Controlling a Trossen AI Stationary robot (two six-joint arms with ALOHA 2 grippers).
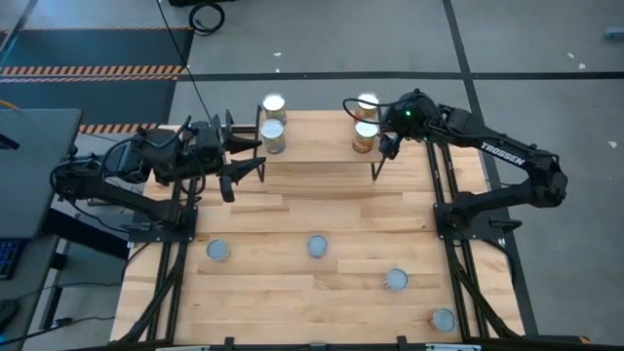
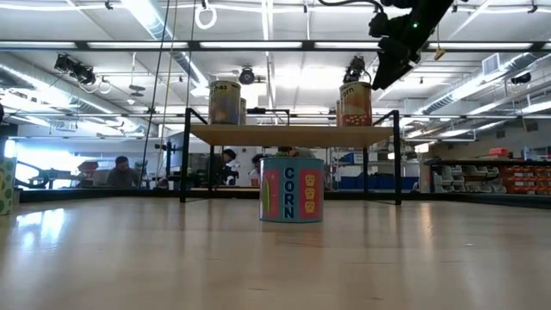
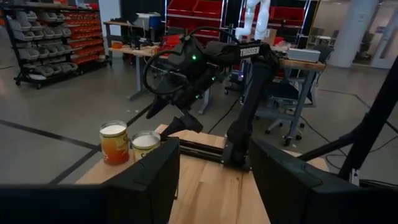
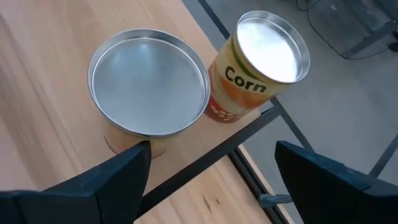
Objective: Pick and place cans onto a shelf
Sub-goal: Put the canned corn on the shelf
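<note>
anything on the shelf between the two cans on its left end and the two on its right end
No. In the high view the shelf board is bare between the left cans and the right cans; the low view agrees.

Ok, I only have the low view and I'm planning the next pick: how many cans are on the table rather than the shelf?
Observer: Four cans, spread over the near half of the table.
Operator: And on the shelf? I can make out two.
Observer: Four; the shelf has a pair at each end, one can behind the other.
Operator: Is the right claw carrying one?
Observer: No. The right claw is open and empty, over the right pair.
</note>
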